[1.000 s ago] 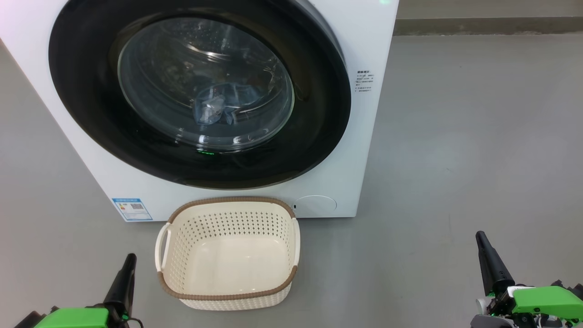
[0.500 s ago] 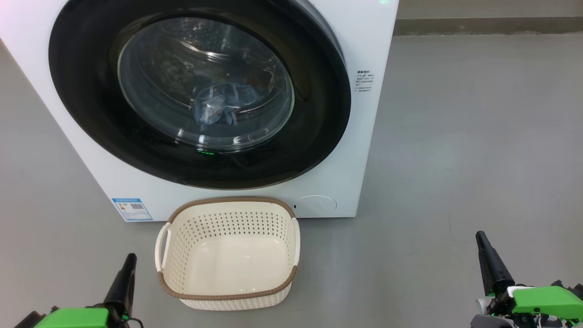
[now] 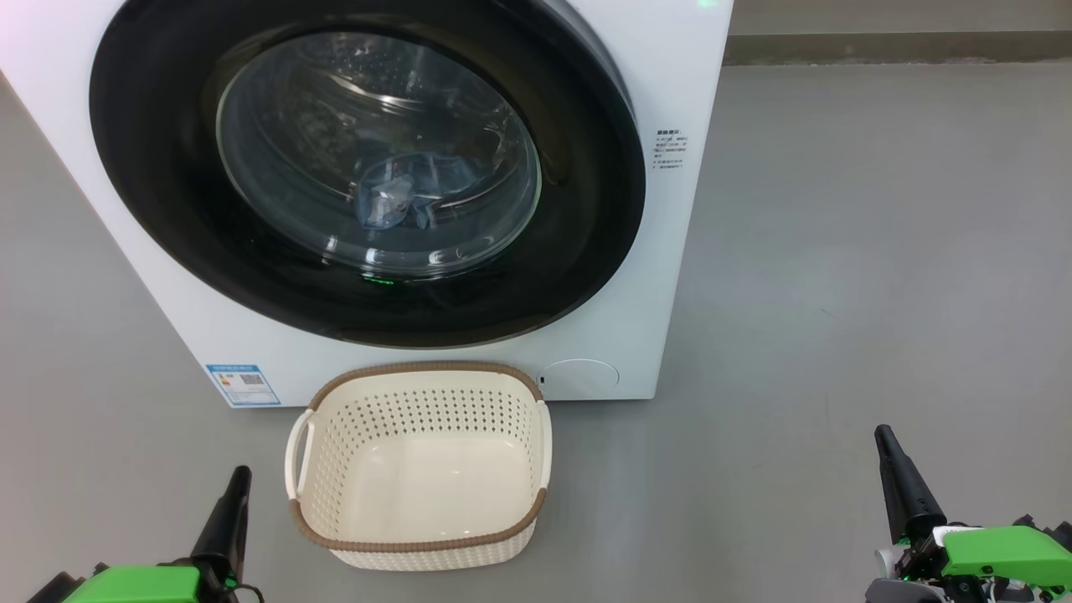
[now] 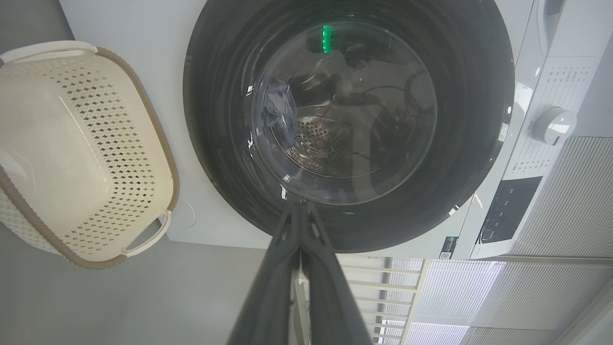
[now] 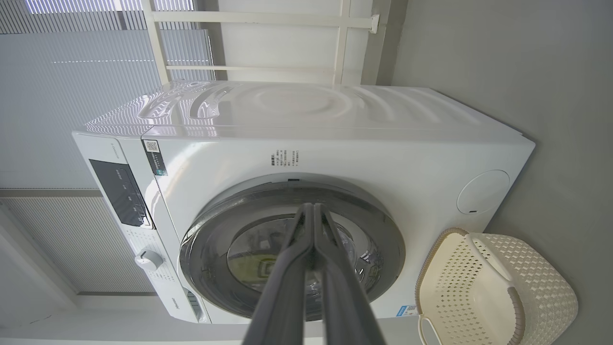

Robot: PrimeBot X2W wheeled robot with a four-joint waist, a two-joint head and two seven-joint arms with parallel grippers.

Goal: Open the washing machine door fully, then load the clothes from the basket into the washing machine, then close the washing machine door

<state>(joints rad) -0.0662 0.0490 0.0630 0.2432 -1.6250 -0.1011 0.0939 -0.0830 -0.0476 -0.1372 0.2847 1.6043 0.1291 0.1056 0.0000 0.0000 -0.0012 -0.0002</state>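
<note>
Washing machine (image 3: 695, 251), white, on the floor (image 3: 837, 293); its washing machine door (image 3: 586, 251) shut, stiff, glossy rim (image 3: 151, 193) likely slippery, best taken at the right edge. Basket (image 3: 419, 546) at the machine's front foot, empty; clothes (image 3: 394, 197), soft and light, behind the glass (image 3: 293, 126). Left gripper (image 3: 239, 481) and right gripper (image 3: 886, 442) pinched closed, holding nothing.

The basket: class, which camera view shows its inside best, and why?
The head view: it looks down into the basket, showing the whole brown rim and bare bottom. The left wrist view shows the basket tilted, cropped at the left edge; the right wrist view shows it at the lower right, cropped at the bottom.
</note>
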